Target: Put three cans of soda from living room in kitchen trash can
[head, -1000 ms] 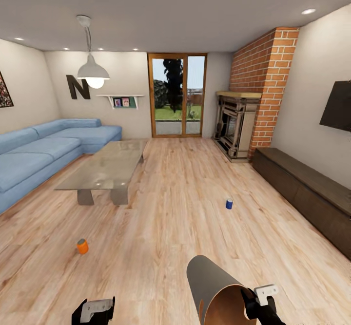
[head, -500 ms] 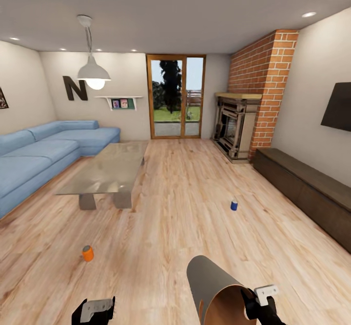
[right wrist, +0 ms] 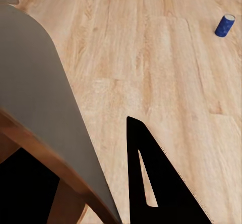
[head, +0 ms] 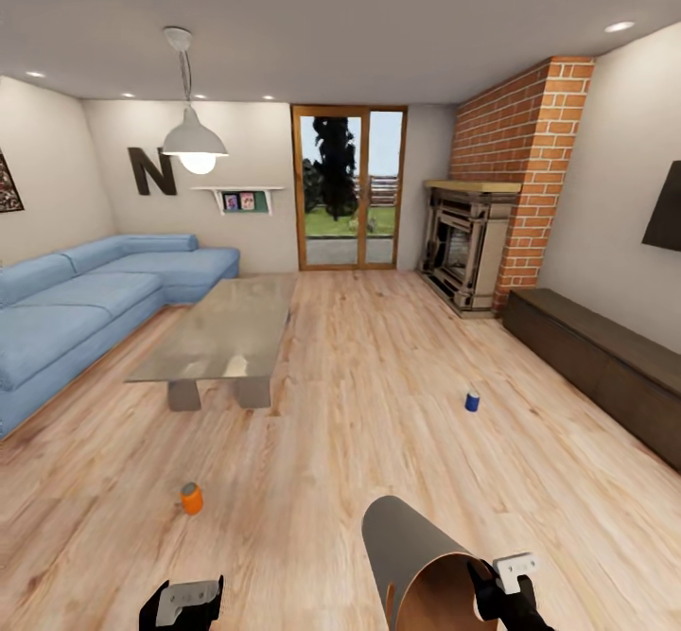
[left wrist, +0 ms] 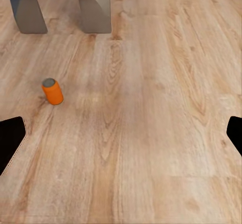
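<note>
I am in the living room; the kitchen is out of view. An orange can of soda (head: pixel 191 498) (left wrist: pixel 52 91) stands on the wood floor, ahead of my left gripper (head: pixel 184 604) (left wrist: pixel 122 136), which is open and empty. A dark blue can of soda (head: pixel 472 401) (right wrist: pixel 225 25) stands farther off, ahead and right. My right gripper (head: pixel 506 588) (right wrist: pixel 85 194) is shut on the rim of the tash can (head: pixel 416 565) (right wrist: pixel 35 98), grey outside and orange-brown inside, held tilted with its mouth toward me.
A glossy low table (head: pixel 222 333) stands ahead left, with the blue sofa (head: pixel 76 305) beyond it. The long dark bench (head: pixel 605 361) lines the right wall beside the brick fireplace (head: pixel 473 243). Glass doors (head: pixel 348 186) are at the far end. Open wood floor lies between the cans.
The whole view has shifted, so the camera moved: both cans now sit lower and farther right in the picture. Both grippers and the tash can keep their pose.
</note>
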Tool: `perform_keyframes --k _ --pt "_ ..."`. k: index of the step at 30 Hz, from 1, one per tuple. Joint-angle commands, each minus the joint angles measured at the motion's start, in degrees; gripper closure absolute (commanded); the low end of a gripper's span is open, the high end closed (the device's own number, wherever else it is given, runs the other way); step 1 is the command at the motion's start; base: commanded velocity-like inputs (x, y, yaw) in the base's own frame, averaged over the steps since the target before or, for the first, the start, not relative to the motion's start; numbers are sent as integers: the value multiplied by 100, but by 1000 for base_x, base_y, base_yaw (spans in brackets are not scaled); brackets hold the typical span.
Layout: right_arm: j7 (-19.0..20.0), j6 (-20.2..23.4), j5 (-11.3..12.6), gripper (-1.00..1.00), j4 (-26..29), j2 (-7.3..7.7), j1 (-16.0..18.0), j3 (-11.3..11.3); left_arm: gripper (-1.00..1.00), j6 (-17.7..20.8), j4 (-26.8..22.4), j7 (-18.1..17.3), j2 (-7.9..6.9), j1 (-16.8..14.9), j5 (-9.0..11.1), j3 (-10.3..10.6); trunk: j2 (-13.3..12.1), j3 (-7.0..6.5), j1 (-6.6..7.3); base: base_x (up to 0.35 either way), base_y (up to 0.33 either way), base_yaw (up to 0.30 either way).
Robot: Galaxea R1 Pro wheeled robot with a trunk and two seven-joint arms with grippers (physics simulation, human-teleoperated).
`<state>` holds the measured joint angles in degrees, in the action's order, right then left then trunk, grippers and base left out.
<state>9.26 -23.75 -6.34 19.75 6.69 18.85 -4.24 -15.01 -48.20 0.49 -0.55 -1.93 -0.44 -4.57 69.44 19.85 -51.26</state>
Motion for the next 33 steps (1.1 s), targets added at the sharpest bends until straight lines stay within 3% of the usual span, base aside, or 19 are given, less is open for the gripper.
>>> perform_keyframes --k 1,24,33 --pt "32 0 17 100 11 -1 3 -24 -100 1 1 -1 1 0 0 0 0 -1 0 81 314 0" --pt "32 1 15 100 11 -1 3 -24 -100 50 33 -40 -6 -7 7 8 0 -2 0 108 314 -1" --pt "20 2 29 100 10 -1 5 -32 -100 50 47 -23 -1 -8 -3 7 0 -55 0 173 302 -154"
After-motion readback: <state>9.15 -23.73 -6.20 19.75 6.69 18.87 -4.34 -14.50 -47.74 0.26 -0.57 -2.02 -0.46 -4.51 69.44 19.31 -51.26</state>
